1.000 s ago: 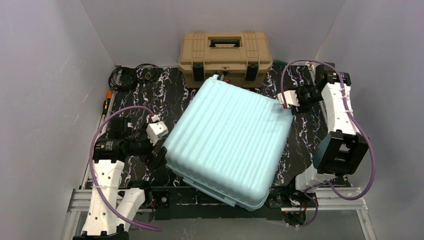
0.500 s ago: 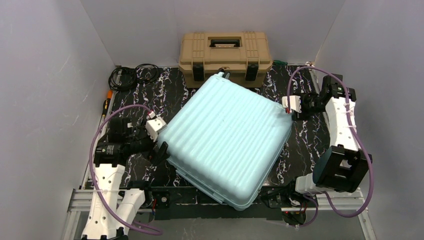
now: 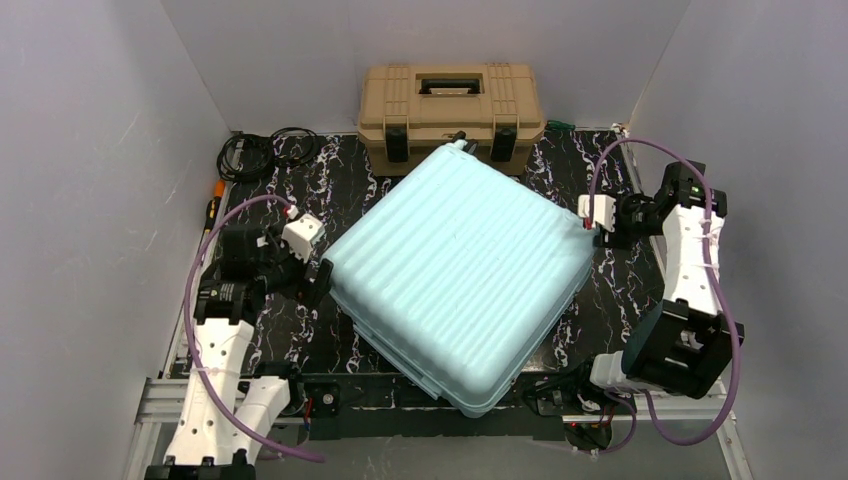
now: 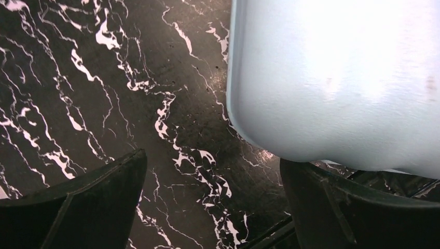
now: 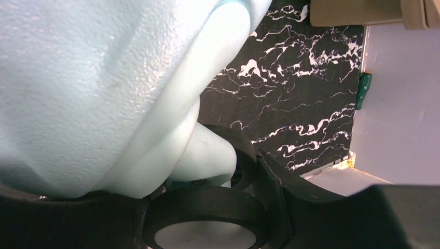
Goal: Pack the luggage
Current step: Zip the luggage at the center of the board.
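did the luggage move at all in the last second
Yes. The luggage has turned clockwise in the top view: its far corner slid right along the front of the tan toolbox, and its right corner swung toward the arm bases.

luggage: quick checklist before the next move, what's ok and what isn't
1. The luggage is shut and lying flat on the table: ok.
2. The left hand is open and holding nothing, with a luggage corner beside one finger: ok.
3. The right hand has a firm hold on the wheel: cannot tell. The wheel sits between its fingers, but clamping is unclear.
4. There is a gap between the luggage's far corner and the toolbox: cannot tell. They meet in the top view.
5. The luggage is packed and fastened: cannot tell, as the inside is hidden.
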`<state>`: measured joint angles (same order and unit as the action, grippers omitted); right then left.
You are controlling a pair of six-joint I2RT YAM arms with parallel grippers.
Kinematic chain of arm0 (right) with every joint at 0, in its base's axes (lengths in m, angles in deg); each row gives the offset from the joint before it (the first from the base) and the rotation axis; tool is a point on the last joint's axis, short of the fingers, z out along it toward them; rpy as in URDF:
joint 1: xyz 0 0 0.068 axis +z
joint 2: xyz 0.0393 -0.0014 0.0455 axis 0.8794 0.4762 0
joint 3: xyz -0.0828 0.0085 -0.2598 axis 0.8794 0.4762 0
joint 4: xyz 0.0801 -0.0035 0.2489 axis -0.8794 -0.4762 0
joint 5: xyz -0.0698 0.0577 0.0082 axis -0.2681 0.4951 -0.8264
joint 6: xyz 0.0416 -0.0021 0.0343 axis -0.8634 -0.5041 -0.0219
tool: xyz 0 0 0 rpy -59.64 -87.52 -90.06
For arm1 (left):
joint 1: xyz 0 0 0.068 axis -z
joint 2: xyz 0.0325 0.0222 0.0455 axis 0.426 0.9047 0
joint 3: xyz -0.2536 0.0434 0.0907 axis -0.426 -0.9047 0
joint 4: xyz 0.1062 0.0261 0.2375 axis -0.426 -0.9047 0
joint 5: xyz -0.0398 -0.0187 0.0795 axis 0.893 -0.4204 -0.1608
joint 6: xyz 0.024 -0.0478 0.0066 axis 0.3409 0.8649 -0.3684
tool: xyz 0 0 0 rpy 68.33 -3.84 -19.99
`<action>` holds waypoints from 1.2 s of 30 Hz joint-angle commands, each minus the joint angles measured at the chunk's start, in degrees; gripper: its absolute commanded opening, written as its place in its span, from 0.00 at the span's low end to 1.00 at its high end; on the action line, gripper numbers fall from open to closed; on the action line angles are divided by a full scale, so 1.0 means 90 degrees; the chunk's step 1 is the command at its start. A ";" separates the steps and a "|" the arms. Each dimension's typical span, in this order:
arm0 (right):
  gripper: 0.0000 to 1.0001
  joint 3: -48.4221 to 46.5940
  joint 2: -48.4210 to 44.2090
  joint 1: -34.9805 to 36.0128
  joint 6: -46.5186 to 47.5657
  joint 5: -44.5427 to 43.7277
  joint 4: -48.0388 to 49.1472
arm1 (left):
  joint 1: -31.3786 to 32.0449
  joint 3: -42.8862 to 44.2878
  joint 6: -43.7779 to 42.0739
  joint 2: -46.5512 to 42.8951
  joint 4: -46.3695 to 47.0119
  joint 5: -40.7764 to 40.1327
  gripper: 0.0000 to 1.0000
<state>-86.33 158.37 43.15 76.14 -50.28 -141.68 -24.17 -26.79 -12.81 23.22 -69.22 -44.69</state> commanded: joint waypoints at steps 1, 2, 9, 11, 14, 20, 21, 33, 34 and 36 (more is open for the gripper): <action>0.01 -0.0028 -0.0447 -0.0218 0.0033 0.0197 0.0580 | 0.0039 0.0101 0.0717 0.0490 0.1084 -0.0373 0.98; 0.01 0.0020 -0.0490 -0.0227 0.0012 0.0194 0.0592 | 0.0078 0.0146 0.0778 0.0608 0.1129 -0.0369 0.98; 0.01 -0.0038 -0.0571 -0.0287 -0.0430 0.0089 0.0653 | 0.0741 0.0299 0.0816 0.1213 0.1518 -0.1336 0.98; 0.01 -0.0074 -0.0553 -0.0297 -0.0519 0.0064 0.0612 | 0.0899 0.0390 0.0800 0.1327 0.1647 -0.1568 0.98; 0.01 -0.0103 -0.0532 -0.0307 -0.0627 0.0053 0.0546 | 0.0993 0.0651 0.0903 0.1532 0.1778 -0.1679 0.98; 0.25 -0.0279 -0.0398 -0.0347 -0.1107 0.0100 0.0293 | 0.1259 0.1011 0.1008 0.2098 0.1852 -0.1839 0.98; 0.34 -0.0338 -0.0347 -0.0372 -0.1197 0.0117 0.0212 | 0.1313 0.1006 0.1020 0.2139 0.1893 -0.1888 0.98; 0.79 -0.1745 0.0936 -0.1751 -0.0668 0.0907 -0.2037 | 0.1359 0.1263 0.1149 0.2491 0.2123 -0.1685 0.98; 0.81 -0.1647 0.0913 -0.1825 -0.0531 0.0848 -0.2029 | 0.1368 0.1277 0.1168 0.2526 0.2124 -0.1674 0.98; 0.82 -0.1418 0.0833 -0.1938 -0.0319 0.0731 -0.2020 | 0.1381 0.1303 0.1196 0.2554 0.2137 -0.1629 0.98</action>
<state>-98.20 167.00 28.09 68.78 -46.69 -159.97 -13.42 -17.91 -6.38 43.96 -59.21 -62.83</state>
